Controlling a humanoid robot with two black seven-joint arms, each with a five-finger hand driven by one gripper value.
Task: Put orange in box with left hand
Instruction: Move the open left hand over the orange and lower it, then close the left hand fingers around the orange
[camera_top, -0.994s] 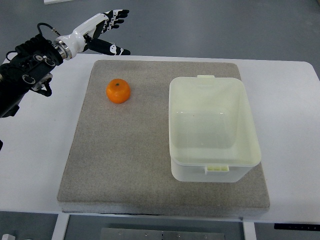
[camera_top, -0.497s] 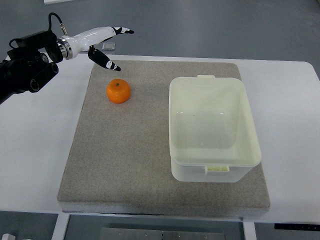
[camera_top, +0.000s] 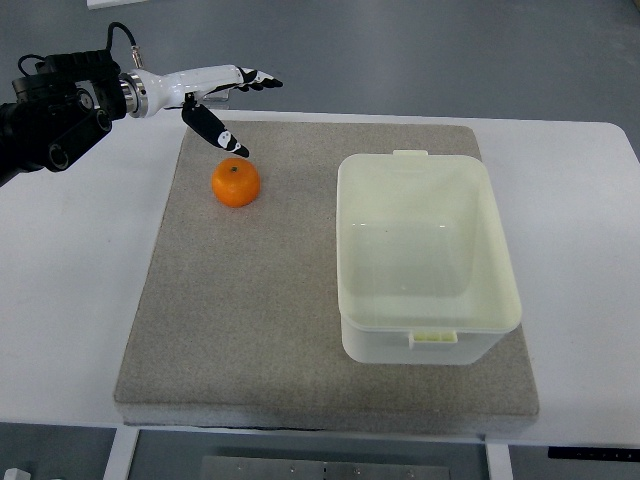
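One orange (camera_top: 235, 184) is seen on the grey mat (camera_top: 250, 330), towards its far left corner, well apart from the pale open box (camera_top: 428, 262) that sits on the right half of the mat. The left hand (camera_top: 214, 92) is held at the far left, beyond and just above the fruit, with its fingers (camera_top: 256, 79) stretched out flat and its thumb (camera_top: 218, 130) angled down towards the orange; nothing is grasped and no contact can be confirmed. The right hand is not seen. The orange is judged to be light, firm and round, so it may roll on the mat if nudged from one side. It would best be taken across its widest part, with thumb and fingers on opposite sides, and squeezed only moderately.
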